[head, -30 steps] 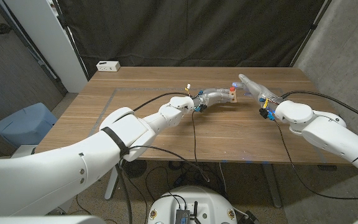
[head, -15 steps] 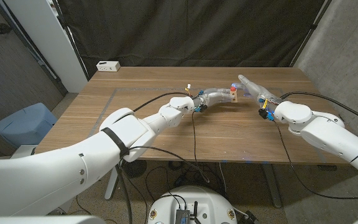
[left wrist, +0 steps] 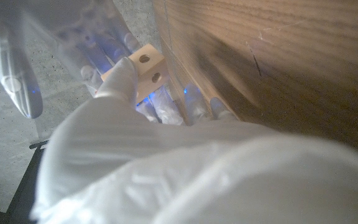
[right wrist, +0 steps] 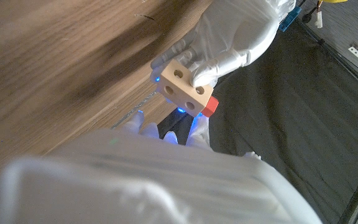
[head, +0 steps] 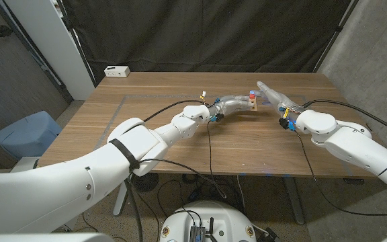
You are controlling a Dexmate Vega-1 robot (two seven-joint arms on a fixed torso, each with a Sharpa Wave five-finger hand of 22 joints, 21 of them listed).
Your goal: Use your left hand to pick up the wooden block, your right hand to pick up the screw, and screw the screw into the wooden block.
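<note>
Your left robot hand (head: 236,103) grips the wooden block (head: 252,101) above the far middle of the tabletop (head: 180,138), fingers wrapped around the block's near side. From the right wrist camera you can see the block (right wrist: 184,88) has two round holes on the face turned toward your right robot hand, and a small red piece (right wrist: 209,106) sits against one end of it; whether that red piece is the screw's head or a separate part is not clear, since it is small and partly covered by the left robot hand's fingers (right wrist: 222,56). Your right robot hand (head: 274,95) is just beside the block, on its far right side, fingers stretched long and pointing toward it. In the head view the fingertips seem to reach the block, but the gap is too small to judge contact. This robot hand is open and does not hold the screw: the right wrist camera shows only blurred, blue-lit fingertips (right wrist: 143,130) near the block, with the back of the hand covering most of the foreground. The left wrist camera shows the block (left wrist: 143,70) with its two holes past the glove, and the right robot hand (left wrist: 17,56) as a pale blur beyond it. A small white box (head: 117,70) sits at the far left corner, well apart from both hands.
</note>
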